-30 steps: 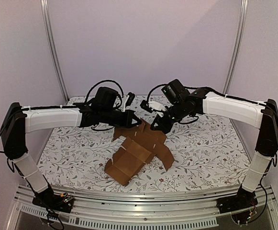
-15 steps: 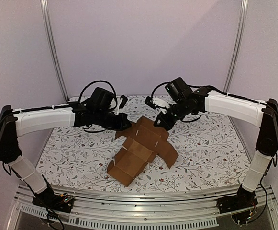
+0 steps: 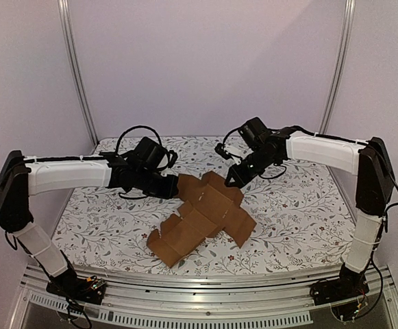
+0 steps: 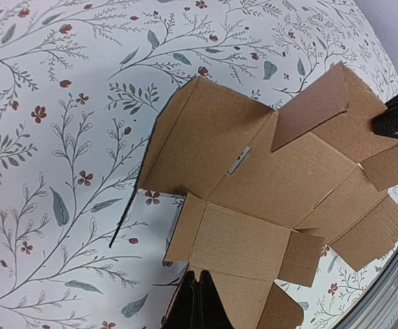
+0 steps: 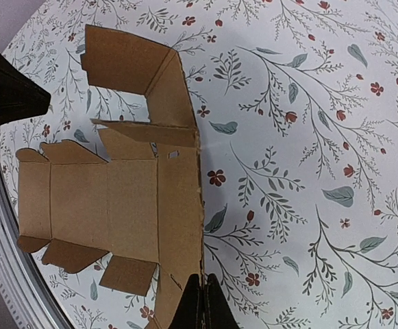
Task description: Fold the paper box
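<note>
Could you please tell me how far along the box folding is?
Barely started: the cardboard sheet lies mostly spread open on the table, a few flaps raised, no walls locked. In hand: left end effector and right end effector are closed on its far edges. Left: nearly all folding and tab tucking.

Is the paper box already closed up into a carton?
No, the paper box lies spread open as a mostly flat sheet, flaps out, on the floral tabletop.

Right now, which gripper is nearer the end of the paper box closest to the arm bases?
Left. The left gripper sits at the paper box's far-left edge, the right gripper at its far-right corner, farther from that near end.
</note>
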